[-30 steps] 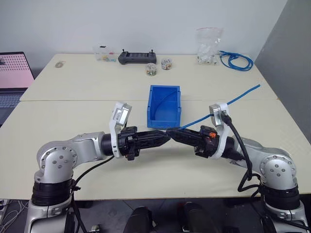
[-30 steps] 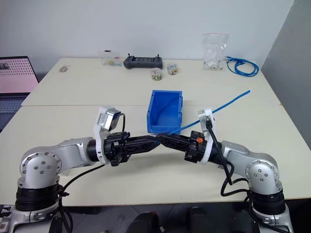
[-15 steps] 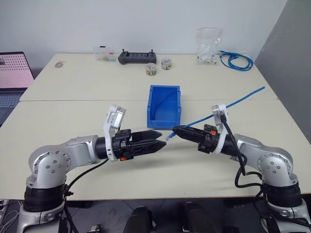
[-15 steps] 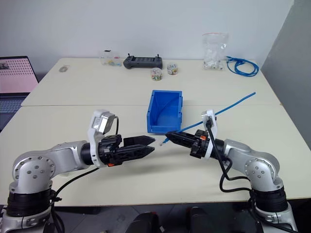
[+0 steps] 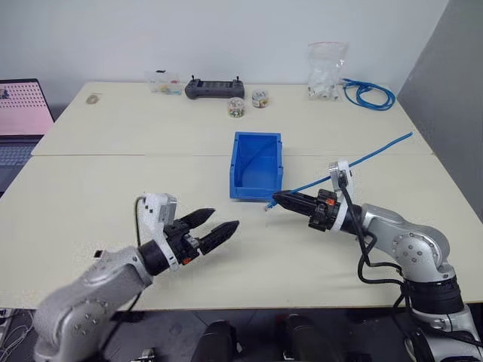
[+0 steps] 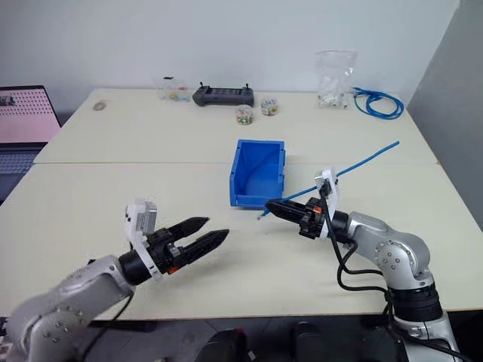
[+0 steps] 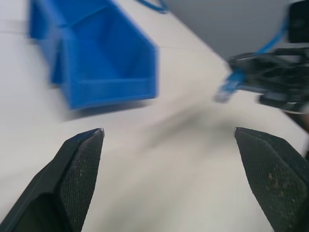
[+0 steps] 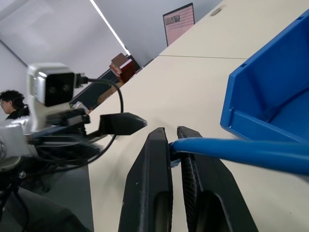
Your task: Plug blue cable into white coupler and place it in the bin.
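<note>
counter (image 5: pixel 113 188): pale cream top made of two slabs, with a seam running across it from the left edge to the right edge
laptop (image 5: pixel 19 113): off the counter's left edge, screen lit pink
black controller (image 5: pixel 214 88): near the far edge, about the middle, two short stubs on top
clear box (image 5: pixel 160 81): just left of the controller, small coloured bits inside
two small jars (image 5: pixel 247 102): in front of the controller, side by side, with mixed coloured contents
clear plastic bag (image 5: pixel 324 72): far right corner, upright, with white pieces at its bottom
coiled blue cable (image 5: pixel 367 93): just right of the bag, lying flat
small round disc (image 5: pixel 93 99): far left corner
person (image 8: pixel 13 104): in the right wrist view, dark-haired, well beyond the counter
</note>
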